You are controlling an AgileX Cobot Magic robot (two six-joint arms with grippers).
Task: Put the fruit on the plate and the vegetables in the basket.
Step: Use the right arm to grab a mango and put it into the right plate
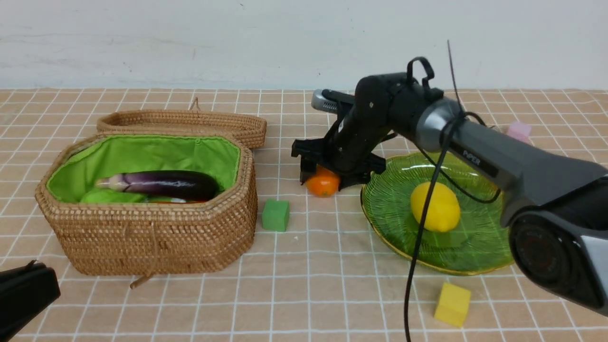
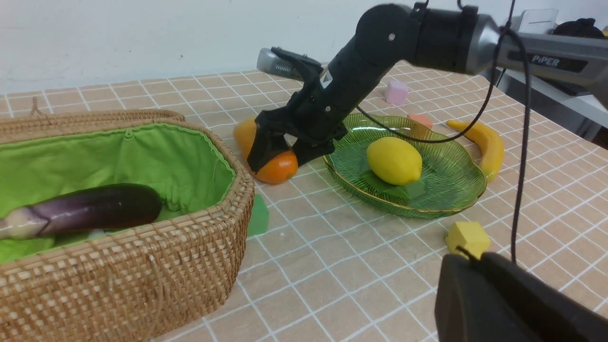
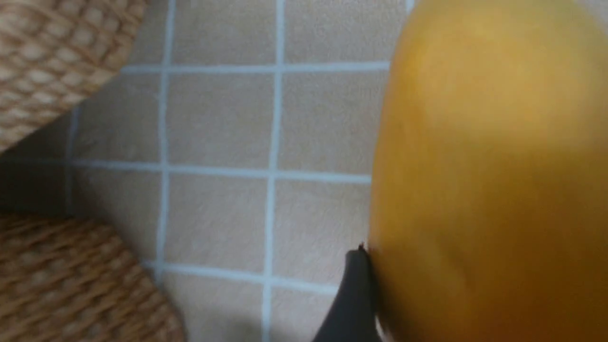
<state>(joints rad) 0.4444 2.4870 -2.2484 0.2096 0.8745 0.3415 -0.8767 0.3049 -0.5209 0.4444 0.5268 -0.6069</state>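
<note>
1. The left gripper (image 1: 23, 289), nearest the camera, is raised above the desk's (image 1: 304, 294) near corner with its fingers together, holding nothing.
2. The right gripper (image 1: 319, 173) straddles the orange mango (image 1: 323, 184), fingers spread wide; it seems not yet clamped.
3. The mango lies on the desk just beside the green plate (image 1: 394, 223), its long axis pointing away from the camera.
4. The right arm is far nearer.

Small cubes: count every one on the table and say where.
4: a green cube beside the basket, a yellow cube in front of the plate, a pink cube and a reddish cube behind it. More may be hidden.
</note>
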